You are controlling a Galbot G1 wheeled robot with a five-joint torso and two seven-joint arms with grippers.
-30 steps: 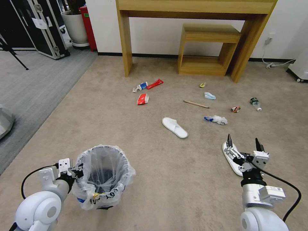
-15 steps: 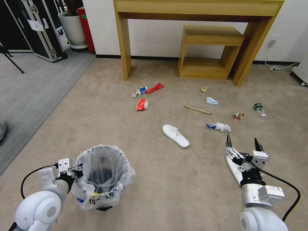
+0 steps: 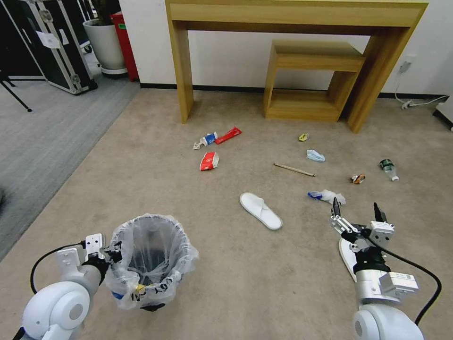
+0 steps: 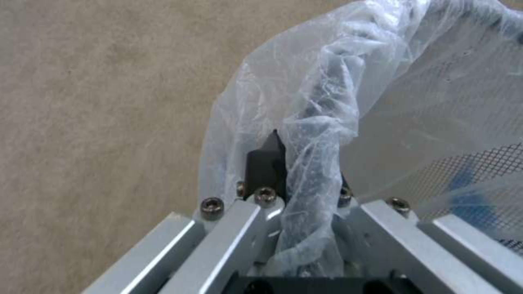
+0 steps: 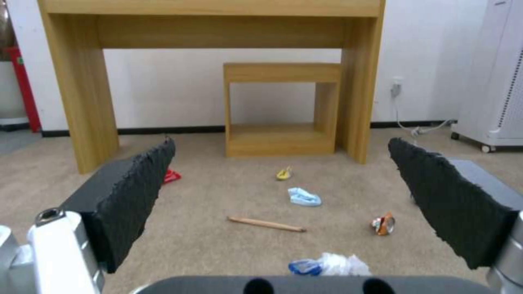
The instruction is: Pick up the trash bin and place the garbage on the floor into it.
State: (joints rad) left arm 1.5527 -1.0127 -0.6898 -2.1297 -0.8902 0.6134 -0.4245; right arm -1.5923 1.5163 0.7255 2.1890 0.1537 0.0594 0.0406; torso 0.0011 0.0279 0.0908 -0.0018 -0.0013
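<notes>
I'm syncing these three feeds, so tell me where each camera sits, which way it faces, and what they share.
Head view: on the head, looking down at the floor; both arms show, left claw and right claw.
Left wrist view: on the left wrist, looking along its claw, shut on the trash bin rim.
Right wrist view: on the right wrist, facing the desk between open fingers.
Shared: beige carpet floor.

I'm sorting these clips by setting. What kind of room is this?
Probably an office or lab room staged as a living space: beige carpet floor, a wooden desk with a nested stool against a white wall, and black equipment cases nearby.
</notes>
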